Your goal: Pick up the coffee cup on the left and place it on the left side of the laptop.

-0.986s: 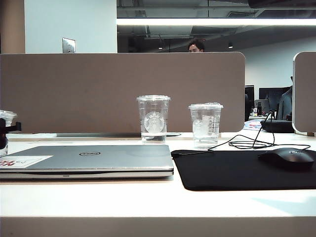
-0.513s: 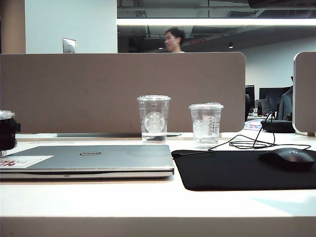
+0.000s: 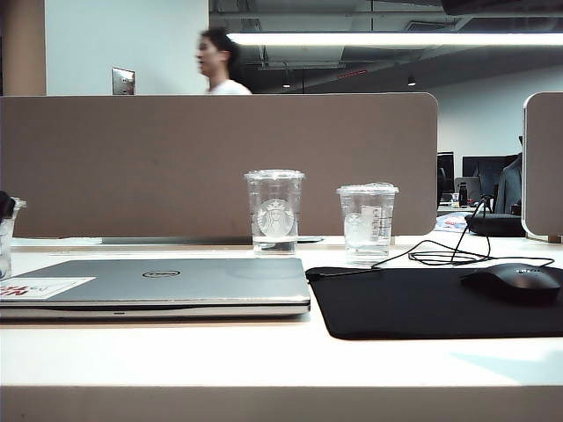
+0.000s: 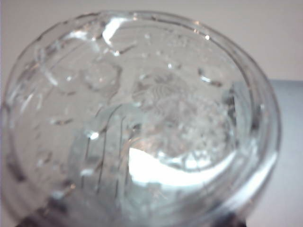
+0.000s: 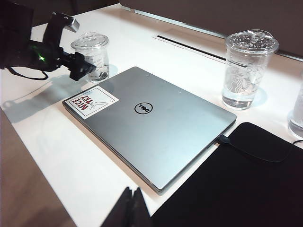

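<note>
The coffee cup [image 5: 92, 52], a short clear cup with a clear lid, stands on the white table just off the stickered corner of the closed grey Dell laptop [image 5: 156, 127]. In the exterior view the coffee cup [image 3: 7, 237] is cut by the left edge, left of the laptop [image 3: 176, 281]. My left gripper [image 5: 81, 67] hangs open close beside the cup, on the side away from the laptop. Its camera looks straight down on the lid [image 4: 142, 118]. My right gripper [image 5: 133, 191] is shut on nothing, above the table's near edge in front of the laptop.
A tall Starbucks cup [image 3: 274, 211] stands behind the laptop, and a mid-height clear cup [image 3: 367, 221] further right. A black mouse pad [image 3: 422, 303] with a black mouse [image 3: 515, 281] and its cable lies to the right. A brown partition [image 3: 220, 158] closes the back.
My left gripper has opened off the coffee cup and moved a little, staying close beside the cup. A person behind the partition has walked left.
</note>
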You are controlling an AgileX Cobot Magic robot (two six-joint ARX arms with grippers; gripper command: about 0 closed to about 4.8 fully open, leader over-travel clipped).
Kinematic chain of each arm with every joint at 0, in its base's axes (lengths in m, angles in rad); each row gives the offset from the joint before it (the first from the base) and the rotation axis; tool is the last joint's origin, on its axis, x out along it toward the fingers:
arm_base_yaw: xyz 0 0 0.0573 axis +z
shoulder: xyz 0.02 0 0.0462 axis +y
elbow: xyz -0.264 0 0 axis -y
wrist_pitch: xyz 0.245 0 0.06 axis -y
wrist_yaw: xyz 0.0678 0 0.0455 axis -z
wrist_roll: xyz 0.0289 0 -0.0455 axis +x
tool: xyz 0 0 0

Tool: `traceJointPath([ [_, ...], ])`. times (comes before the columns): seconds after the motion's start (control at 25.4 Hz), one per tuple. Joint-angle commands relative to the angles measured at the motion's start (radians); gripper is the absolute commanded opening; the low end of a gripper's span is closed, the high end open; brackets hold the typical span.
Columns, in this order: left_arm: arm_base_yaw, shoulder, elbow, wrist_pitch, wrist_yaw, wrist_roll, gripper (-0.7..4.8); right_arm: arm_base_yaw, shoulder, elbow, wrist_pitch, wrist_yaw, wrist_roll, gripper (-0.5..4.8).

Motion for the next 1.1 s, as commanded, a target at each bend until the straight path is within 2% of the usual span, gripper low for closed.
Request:
traceJointPath([
  [0.04,0.001,-0.083,0.001,-0.113,-0.004,0.002,3.9,0.0,-0.003,0.006,0.018,-0.001,-0.001,-0.02],
  [0.12,0.001,-0.115,0.001,-0.134,0.006,0.002,3.91,0.0,-0.003,0.006,0.018,-0.001,-0.001,-0.02],
  [0.32,0.001,-0.171,0.001,-0.293,0.001,0.0,3.88,0.0,-0.003,0.006,0.018,-0.001,-0.001,-0.01],
  [0.35,0.001,-0.189,0.001,-0.323,0.0,-0.002,3.66,0.0,-0.003,0.006,0.018,-0.001,-0.001,-0.01],
  [0.51,0.001,-0.28,0.001,-0.404,0.005,-0.006,2.09,0.0,-0.003,0.006,0.018,-0.001,-0.001,-0.01],
  [0.63,0.0,-0.36,0.001,-0.426,0.054,-0.016,0.01,0.0,-0.003,0.006,0.018,-0.001,-0.001,-0.01],
  [0.75,0.0,-0.507,0.001,-0.431,0.202,-0.063,-0.06,0.0,-0.003,0.006,0.017,-0.001,-0.001,-0.01],
  [0.87,0.0,-0.6,0.001,-0.455,0.225,-0.082,-0.06,0.0,-0.003,0.006,0.018,-0.001,-0.001,-0.01],
  [1.1,-0.016,-0.872,-0.026,-0.537,0.212,-0.06,-0.06,0.0,-0.003,0.006,0.018,-0.001,-0.001,-0.01],
])
